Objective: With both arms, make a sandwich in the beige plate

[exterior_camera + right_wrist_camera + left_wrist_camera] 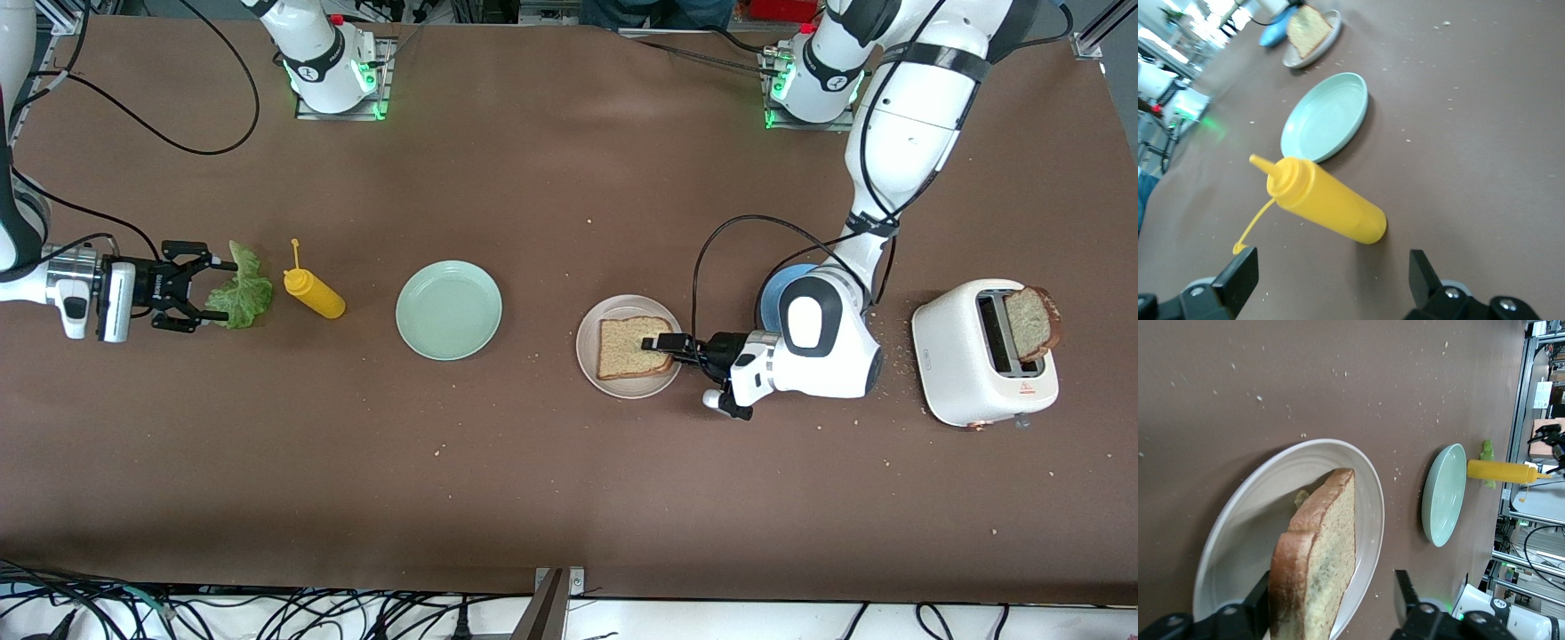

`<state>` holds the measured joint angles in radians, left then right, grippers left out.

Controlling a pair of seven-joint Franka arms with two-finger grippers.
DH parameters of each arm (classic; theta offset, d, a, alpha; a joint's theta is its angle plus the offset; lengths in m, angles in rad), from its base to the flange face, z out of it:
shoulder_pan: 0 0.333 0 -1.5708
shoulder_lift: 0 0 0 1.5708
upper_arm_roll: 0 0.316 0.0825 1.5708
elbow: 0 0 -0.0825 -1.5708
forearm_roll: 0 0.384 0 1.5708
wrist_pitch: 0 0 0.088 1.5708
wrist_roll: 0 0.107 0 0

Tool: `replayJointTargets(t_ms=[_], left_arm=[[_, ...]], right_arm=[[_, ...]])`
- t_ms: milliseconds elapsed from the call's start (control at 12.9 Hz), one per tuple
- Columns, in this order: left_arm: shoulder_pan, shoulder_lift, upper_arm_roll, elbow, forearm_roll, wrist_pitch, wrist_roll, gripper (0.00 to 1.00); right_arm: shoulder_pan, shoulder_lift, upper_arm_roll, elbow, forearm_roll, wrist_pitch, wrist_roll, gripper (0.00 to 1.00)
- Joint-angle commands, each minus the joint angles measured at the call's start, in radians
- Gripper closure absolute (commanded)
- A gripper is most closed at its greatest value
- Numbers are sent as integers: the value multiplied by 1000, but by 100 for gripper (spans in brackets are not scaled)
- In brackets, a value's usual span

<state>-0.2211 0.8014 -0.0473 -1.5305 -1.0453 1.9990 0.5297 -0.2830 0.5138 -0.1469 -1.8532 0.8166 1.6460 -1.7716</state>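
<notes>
One toast slice (631,348) lies on the beige plate (589,354). My left gripper (665,348) is low at the plate's edge, open, with the slice between its fingers. In the left wrist view the slice (1318,560) leans against one finger (1257,608) while the other finger (1405,597) stands apart from it. A second toast slice (1031,322) stands in the white toaster (978,366). The green lettuce leaf (240,290) lies below my right gripper (213,292), which is open and empty. The leaf does not show in the right wrist view.
A yellow squeeze bottle (313,293) lies beside the lettuce. A mint-green plate (449,309) sits between the bottle and the beige plate. A blue plate (782,283) is partly hidden under the left arm. Crumbs are scattered on the brown table.
</notes>
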Motion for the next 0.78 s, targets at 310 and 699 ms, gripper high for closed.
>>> replayJointTargets(t_ms=[310,699], left_arm=[[55,-158,20,-7,336,-9,-305,0],[239,-238,21,1,589,-104,-384,0]], right_arm=[[-30,110,9,5,104,-88,-236,0],[-5,218,17,11,211,-106,-351,0]])
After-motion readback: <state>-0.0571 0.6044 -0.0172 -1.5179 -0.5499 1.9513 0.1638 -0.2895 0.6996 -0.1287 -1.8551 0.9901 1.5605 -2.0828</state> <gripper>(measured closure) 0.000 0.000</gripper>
